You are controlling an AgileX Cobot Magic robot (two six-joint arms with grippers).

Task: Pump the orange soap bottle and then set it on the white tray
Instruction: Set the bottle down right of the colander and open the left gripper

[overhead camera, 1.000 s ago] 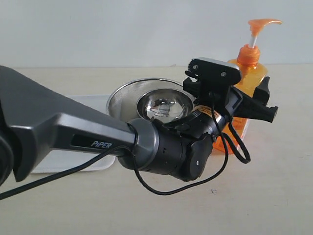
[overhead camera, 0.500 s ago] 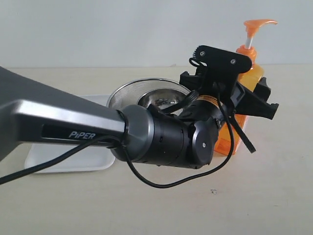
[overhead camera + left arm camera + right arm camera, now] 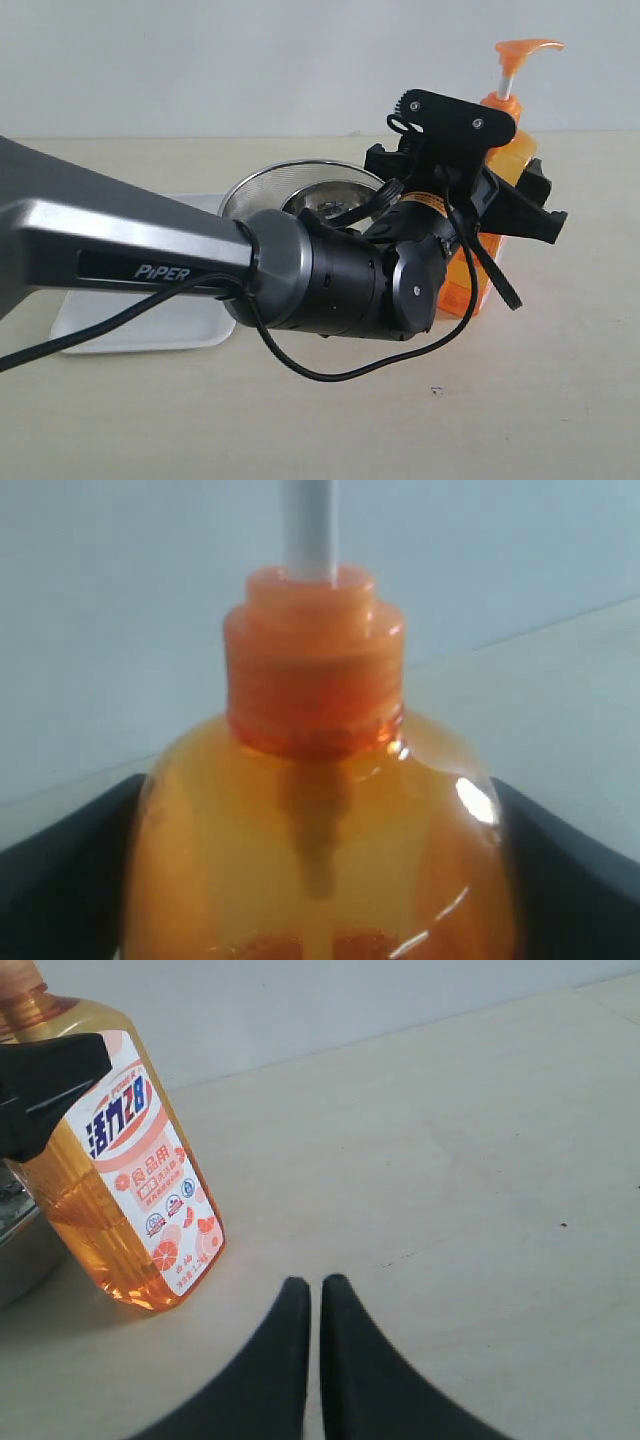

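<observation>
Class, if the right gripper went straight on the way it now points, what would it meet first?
Probably nothing but bare table: the shut right gripper points past the soap bottle, which stands aside.

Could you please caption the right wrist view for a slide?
Shut right claw over the table beside the labelled orange soap bottle, left claw finger against its shoulder.
</observation>
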